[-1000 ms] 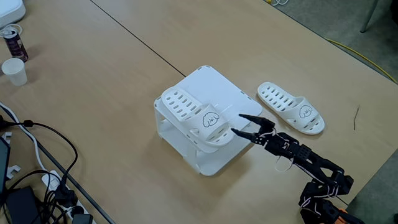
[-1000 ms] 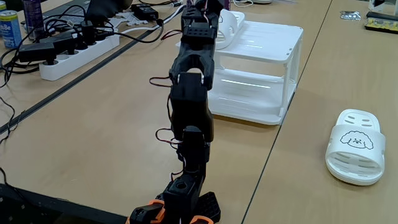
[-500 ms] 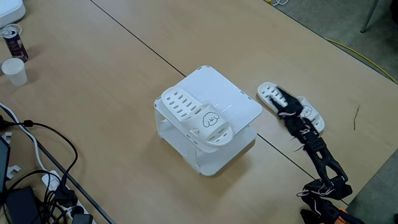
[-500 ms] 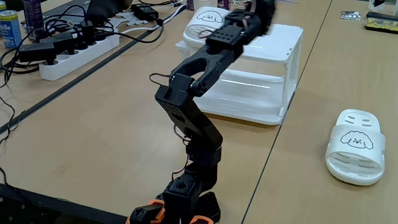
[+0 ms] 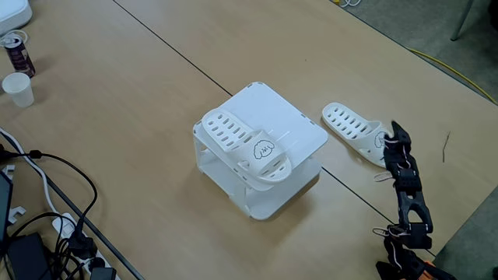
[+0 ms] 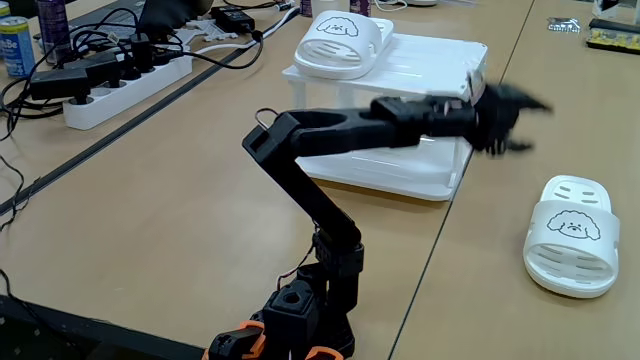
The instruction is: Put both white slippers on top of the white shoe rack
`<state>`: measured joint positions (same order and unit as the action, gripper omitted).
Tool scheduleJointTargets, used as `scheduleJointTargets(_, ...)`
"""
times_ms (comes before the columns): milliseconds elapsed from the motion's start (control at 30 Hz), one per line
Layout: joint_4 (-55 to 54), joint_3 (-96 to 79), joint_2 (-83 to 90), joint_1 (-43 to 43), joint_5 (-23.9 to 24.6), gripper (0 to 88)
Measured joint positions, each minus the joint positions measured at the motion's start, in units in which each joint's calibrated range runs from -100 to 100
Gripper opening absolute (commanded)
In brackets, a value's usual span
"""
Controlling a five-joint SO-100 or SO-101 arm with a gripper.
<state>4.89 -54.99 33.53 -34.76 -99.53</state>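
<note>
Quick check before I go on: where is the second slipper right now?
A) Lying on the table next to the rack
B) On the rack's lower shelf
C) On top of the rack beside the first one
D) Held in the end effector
A: the second slipper lies flat on the table beside the rack, while the first slipper sits on the rack's top and the end effector hangs empty above the table.

A matt, light wood-grain finish is seen on the table (image 5: 140, 85). Smooth white plastic with a slight sheen is shown by the rack (image 5: 268, 117), while the slippers (image 6: 570, 235) look like matt white rubber. At 5 o'clock, matt black plastic forms the arm (image 6: 330, 135).
</note>
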Motion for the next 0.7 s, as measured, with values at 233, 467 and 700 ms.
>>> scheduleJointTargets(233, 0.0, -11.5, -0.25, -1.05, 0.0, 21.2)
scheduleJointTargets(467, -11.24, -12.04, -11.3, -3.07, 0.0, 21.2)
scheduleJointTargets(700, -22.66, -8.27, -26.14, -4.42, 0.0, 21.2)
